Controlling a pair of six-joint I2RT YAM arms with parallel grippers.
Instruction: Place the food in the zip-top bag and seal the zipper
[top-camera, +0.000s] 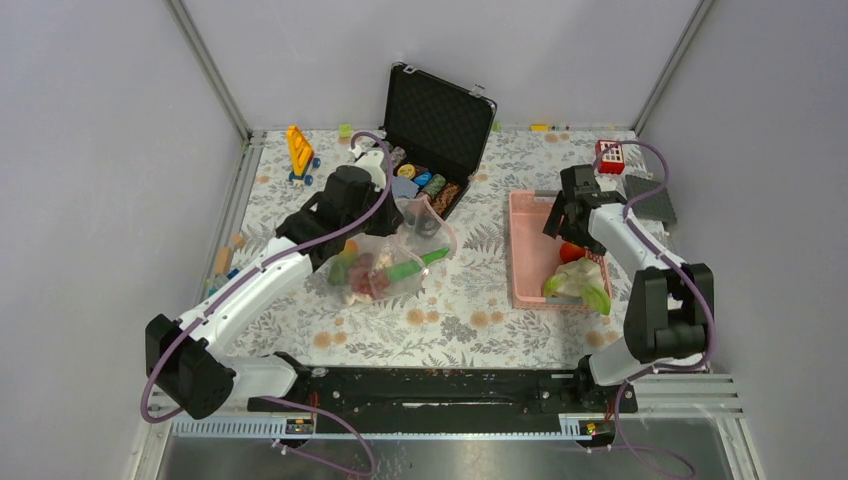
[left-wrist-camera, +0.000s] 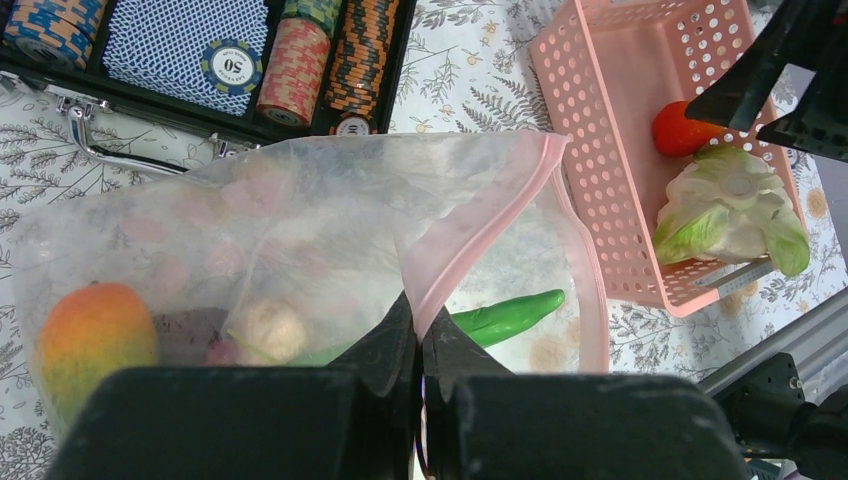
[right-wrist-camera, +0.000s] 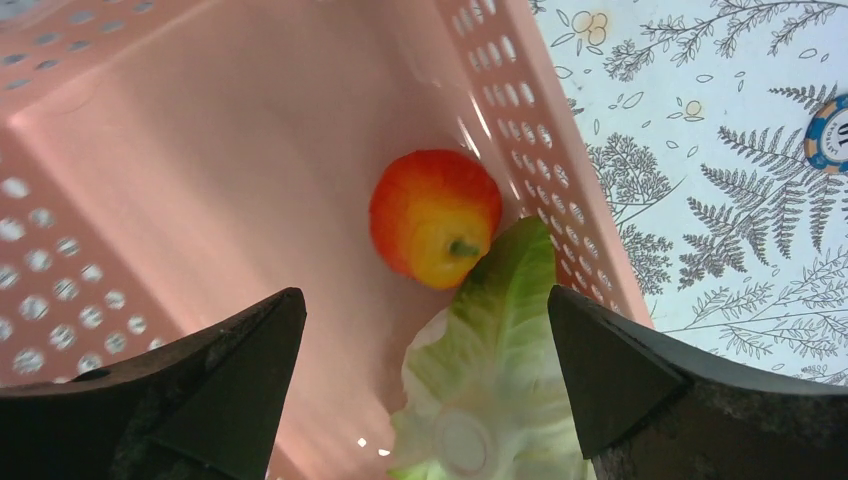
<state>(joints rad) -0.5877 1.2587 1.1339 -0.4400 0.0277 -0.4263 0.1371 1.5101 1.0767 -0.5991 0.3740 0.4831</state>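
Through the cloudy film of the zip-top bag (left-wrist-camera: 300, 220) the contents blur. The orange-green mango (left-wrist-camera: 90, 335) at its 8 o'clock corner reads clearly, but the dark purple lump and the pale round piece beside it are hard to identify. The long green vegetable (left-wrist-camera: 505, 315) shows only its tip, the rest hidden behind the left end effector (left-wrist-camera: 418, 335). In the top view the left wrist covers the bag's 10 o'clock edge. The right wrist view cuts off the white-green leafy piece (right-wrist-camera: 500, 350) at its bottom edge. The bag is clear and floppy, bulging with toy food, and lies on the floral bench (top-camera: 480, 300) a little toward 9 o'clock from the centre, just at 6 o'clock from the open black chip case (top-camera: 440, 115). Its pale-pink zipper (left-wrist-camera: 480, 215) is folded over at the mouth, which gapes toward 3 o'clock. The red fruit (right-wrist-camera: 435, 215) touches the leafy piece in the pink basket (right-wrist-camera: 200, 150) at 3 o'clock on the bench, well apart from the bag. The left arm stretches from its base at 7 o'clock toward 1 o'clock, its end effector pinched tight on the zipper fold. The right arm rises from 5 o'clock, elbow bent, and its forearm reaches toward 11 o'clock. The right end effector (right-wrist-camera: 422, 300) points down over the basket, its jaws spread wide with nothing between them.
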